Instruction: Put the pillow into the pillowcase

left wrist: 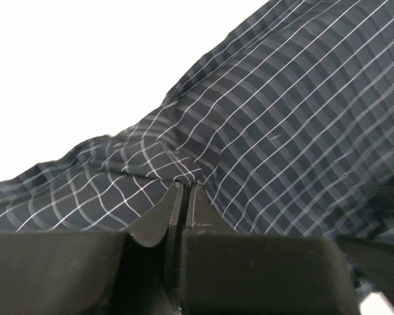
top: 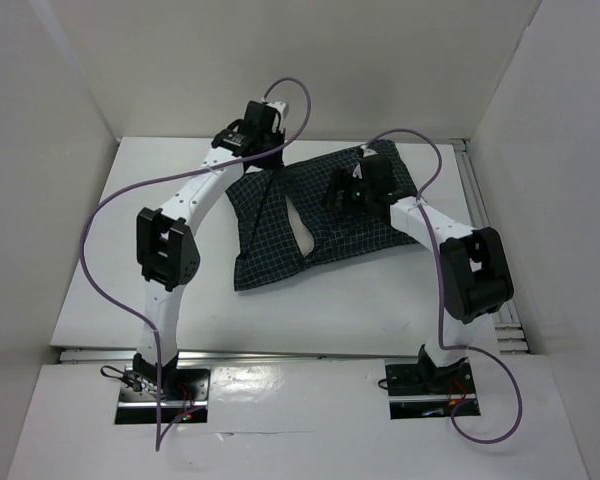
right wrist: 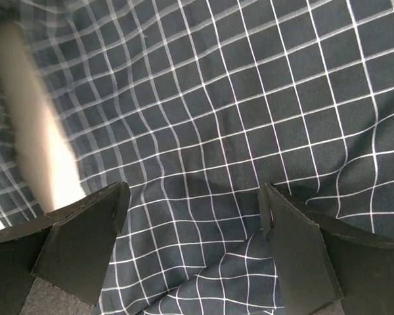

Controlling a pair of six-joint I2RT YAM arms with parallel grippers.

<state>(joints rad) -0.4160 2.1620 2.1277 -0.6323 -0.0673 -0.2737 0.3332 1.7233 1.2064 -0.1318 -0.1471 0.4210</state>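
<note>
Pillowcase crumpled on white table, white walls around, left gripper pinching its fold, right gripper spread above

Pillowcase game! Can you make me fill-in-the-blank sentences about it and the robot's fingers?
The left fingers are ___ on the pillowcase.
The right fingers hang ___ over the pillowcase.
The bit of pillow showing is coloured ___.
Missing words: shut; open; cream.
</note>
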